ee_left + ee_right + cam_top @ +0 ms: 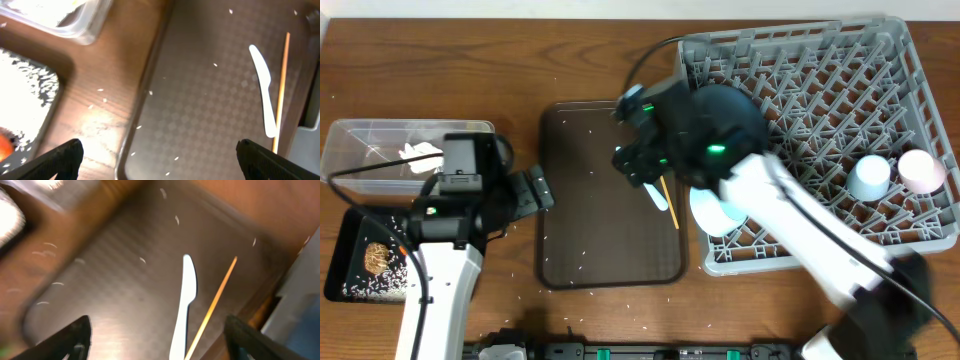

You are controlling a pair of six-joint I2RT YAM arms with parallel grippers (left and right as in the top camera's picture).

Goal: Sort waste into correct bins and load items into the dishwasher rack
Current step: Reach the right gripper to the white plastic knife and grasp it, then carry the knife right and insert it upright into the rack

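A white knife (658, 196) (264, 87) (185, 297) and a thin wooden chopstick (671, 203) (281, 85) (216, 302) lie side by side on the right part of the brown serving tray (605, 215). My right gripper (640, 165) (157, 340) hovers over them, open, with both lying between its fingers below. Beside the serving tray's left edge, my left gripper (534, 190) (160, 160) is open and holds nothing. The grey dishwasher rack (820, 70) holds a pale blue bowl (715, 212), a light blue cup (870, 178) and a pink cup (922, 170).
A clear tub (380, 140) (75, 25) at far left holds white tissue (420, 158). Below it, the black tray (340, 250) (55, 90) holds rice (365, 287), a brown chunk (377, 257) and a carrot (5, 147). Loose rice grains (582, 255) dot the serving tray and table.
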